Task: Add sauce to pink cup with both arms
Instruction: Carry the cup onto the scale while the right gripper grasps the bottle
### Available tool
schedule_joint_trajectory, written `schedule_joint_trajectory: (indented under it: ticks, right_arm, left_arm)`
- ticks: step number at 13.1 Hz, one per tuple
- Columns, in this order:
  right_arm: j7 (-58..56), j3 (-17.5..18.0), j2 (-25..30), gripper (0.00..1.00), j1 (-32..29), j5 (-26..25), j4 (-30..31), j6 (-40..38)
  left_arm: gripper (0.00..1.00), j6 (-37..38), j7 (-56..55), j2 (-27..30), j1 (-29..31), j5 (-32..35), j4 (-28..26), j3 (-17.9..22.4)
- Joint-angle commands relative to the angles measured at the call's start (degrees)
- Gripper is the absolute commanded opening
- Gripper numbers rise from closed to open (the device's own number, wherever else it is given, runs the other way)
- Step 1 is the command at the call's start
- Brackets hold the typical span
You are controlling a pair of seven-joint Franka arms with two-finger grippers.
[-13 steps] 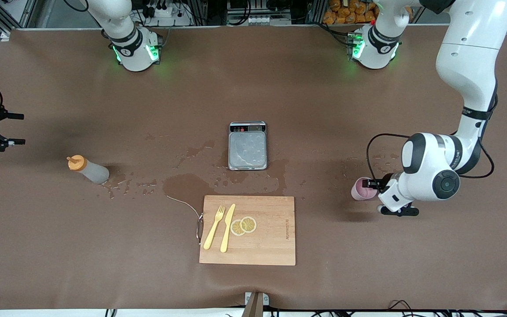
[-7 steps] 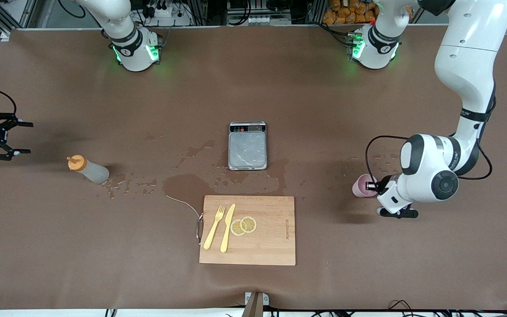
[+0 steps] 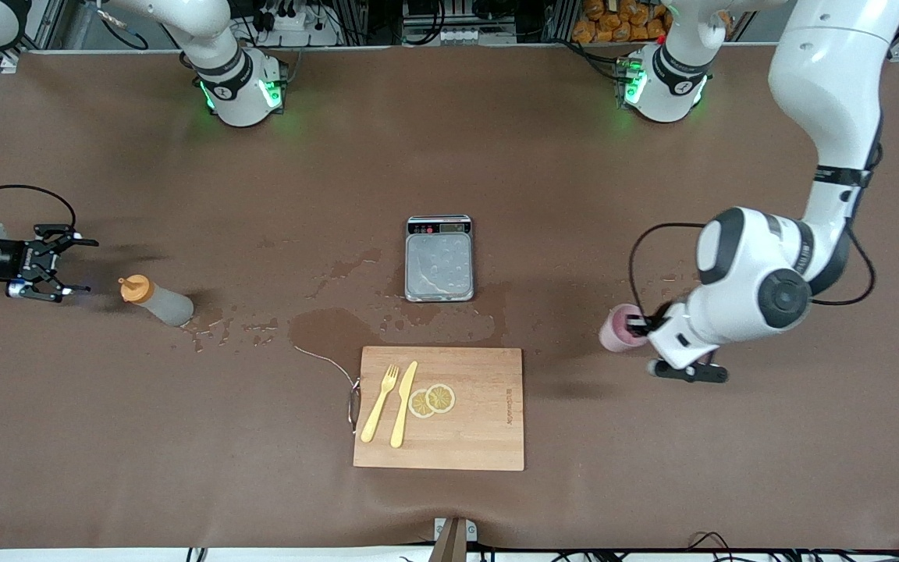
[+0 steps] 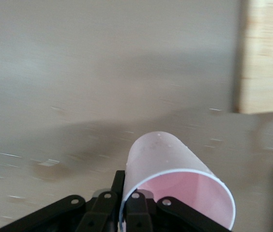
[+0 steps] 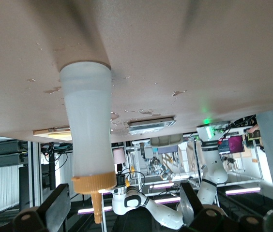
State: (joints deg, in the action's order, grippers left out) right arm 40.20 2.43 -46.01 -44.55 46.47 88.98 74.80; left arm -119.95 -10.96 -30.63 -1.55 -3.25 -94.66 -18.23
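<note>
The pink cup (image 3: 618, 331) hangs in my left gripper (image 3: 638, 321) over the table, between the scale and the left arm's end. In the left wrist view my left gripper (image 4: 127, 203) is shut on the pink cup's (image 4: 175, 169) rim, one finger (image 4: 118, 181) outside the wall and one inside. The sauce bottle (image 3: 159, 301), greyish-white with an orange cap, stands near the right arm's end. My right gripper (image 3: 69, 265) is open, low beside the cap and apart from it. In the right wrist view the sauce bottle (image 5: 88, 135) stands ahead of the open right gripper (image 5: 124, 212).
A small scale (image 3: 439, 257) sits mid-table. Nearer the camera lies a wooden cutting board (image 3: 481, 406) with a yellow fork (image 3: 380, 392), knife (image 3: 403, 403) and lemon slices (image 3: 432, 400). Wet patches (image 3: 332, 328) spread between the bottle, the scale and the board.
My left gripper has closed on the cup's rim and carried it a little toward the scale. My right gripper has come in from the table's end toward the sauce bottle, still open.
</note>
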Motion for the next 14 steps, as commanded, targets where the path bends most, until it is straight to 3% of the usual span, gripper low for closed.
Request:
schedule_joint_trajectory:
  ticks: [1, 4, 7, 11, 14]
  right_arm:
    - [0.3, 0.7, -3.2, 1.0, -0.1, 1.5, -1.8, -0.5]
    - [-0.1, 0.8, -4.5, 1.0, 0.0, 1.7, -1.9, -0.2]
    - [-2.3, 0.9, -5.0, 1.0, 1.5, 2.3, -2.0, 3.5]
    - [-5.2, 0.9, -5.8, 1.0, 3.8, 4.4, -1.9, 5.4]
    - [-6.0, 1.0, -7.1, 1.0, 4.3, 4.6, -1.8, 7.7]
  left_arm:
    - [0.0, 2.9, -8.0, 2.2, 0.0, -0.2, -1.1, -6.8]
    - [0.0, 2.4, -16.9, 1.8, -1.2, -0.2, 0.2, -14.5]
    - [0.0, 2.3, -21.1, -0.4, -7.3, -0.3, 2.0, -14.8]
    - [0.0, -5.0, -31.5, -8.2, -16.7, 0.9, 6.9, -12.9]
    - [0.0, -5.0, -35.3, -8.7, -23.3, 3.0, 6.9, -7.2]
